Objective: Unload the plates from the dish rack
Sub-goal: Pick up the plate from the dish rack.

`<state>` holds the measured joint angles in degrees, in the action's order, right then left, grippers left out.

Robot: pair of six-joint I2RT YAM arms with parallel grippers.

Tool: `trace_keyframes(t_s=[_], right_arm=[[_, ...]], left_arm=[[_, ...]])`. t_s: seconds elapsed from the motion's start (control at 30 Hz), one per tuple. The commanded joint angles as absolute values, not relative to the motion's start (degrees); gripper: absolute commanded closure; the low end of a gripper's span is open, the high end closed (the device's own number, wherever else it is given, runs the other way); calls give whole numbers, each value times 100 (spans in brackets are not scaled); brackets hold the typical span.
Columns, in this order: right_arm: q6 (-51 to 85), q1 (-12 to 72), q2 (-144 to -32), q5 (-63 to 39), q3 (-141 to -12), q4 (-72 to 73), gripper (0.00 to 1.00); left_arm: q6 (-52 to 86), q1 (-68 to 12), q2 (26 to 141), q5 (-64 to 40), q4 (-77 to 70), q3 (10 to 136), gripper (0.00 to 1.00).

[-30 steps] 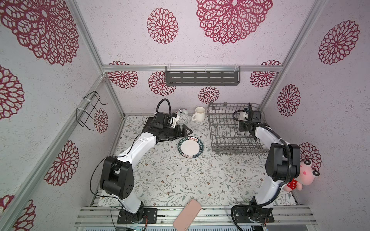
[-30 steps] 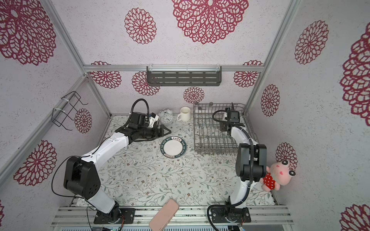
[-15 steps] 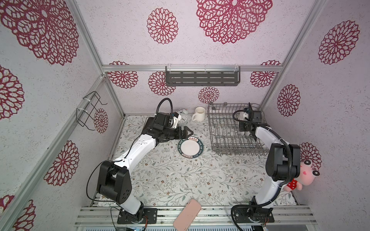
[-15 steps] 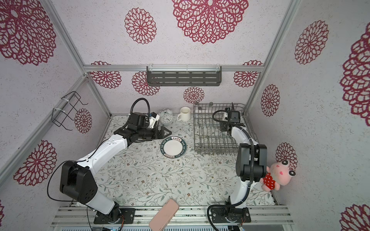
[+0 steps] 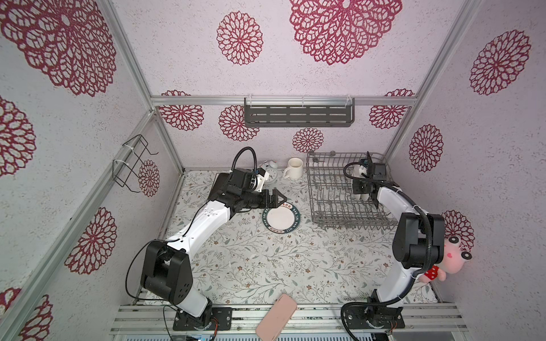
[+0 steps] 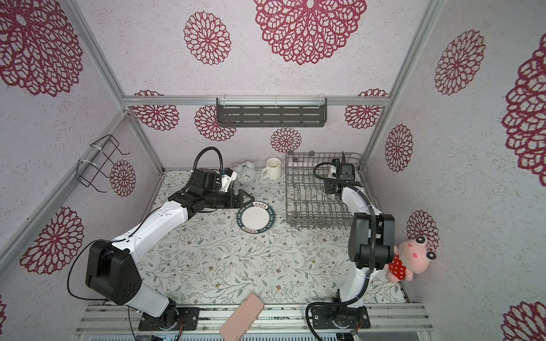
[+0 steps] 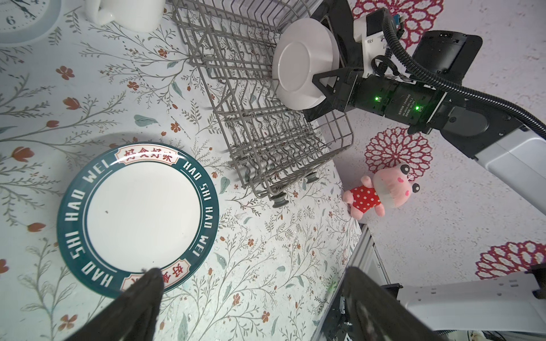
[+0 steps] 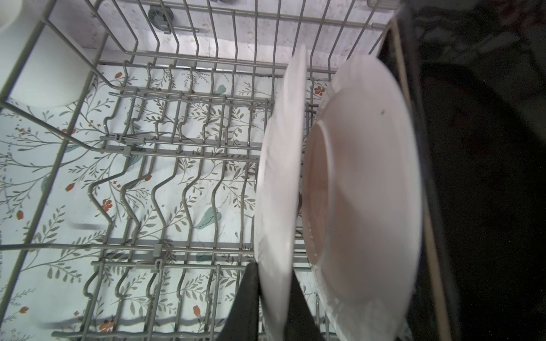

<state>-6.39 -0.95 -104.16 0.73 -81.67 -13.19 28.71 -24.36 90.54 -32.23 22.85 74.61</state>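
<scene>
Left pincer [image 5: 279, 198] has shifted slightly, jaws apart; right pincer [image 8: 273, 301] clamps a racked plate [image 8: 277, 177], which I'd lift straight up.

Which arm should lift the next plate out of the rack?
The right arm. The right fingers pinch a white plate standing in the rack. The left fingers hang open over the lettered plate on the table, apart from the rack.

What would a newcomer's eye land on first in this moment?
The round lettered plate lies flat on the floral table beside the dish rack, the open left gripper at its rim. In the rack, the right gripper is shut on the edge of an upright white plate. A pink plush toy sits at the table's edge.
</scene>
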Motion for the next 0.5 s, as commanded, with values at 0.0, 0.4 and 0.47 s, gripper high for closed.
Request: trace_keyframes(t_s=[0.0,0.4,0.47], right_arm=[[-694,-28,-9907,378,-8489,-1000,100],[-661,85,-9604,247,-8568,-1046,100],[-634,145,-9514,176,-8569,-1046,100]], left_arm=[[2724,-2493,8937,-3182,2119,7418,3],[2687,-2517,8912,-3148,2136,7422,3],[2656,-2521,8904,-3138,2170,7444,3]])
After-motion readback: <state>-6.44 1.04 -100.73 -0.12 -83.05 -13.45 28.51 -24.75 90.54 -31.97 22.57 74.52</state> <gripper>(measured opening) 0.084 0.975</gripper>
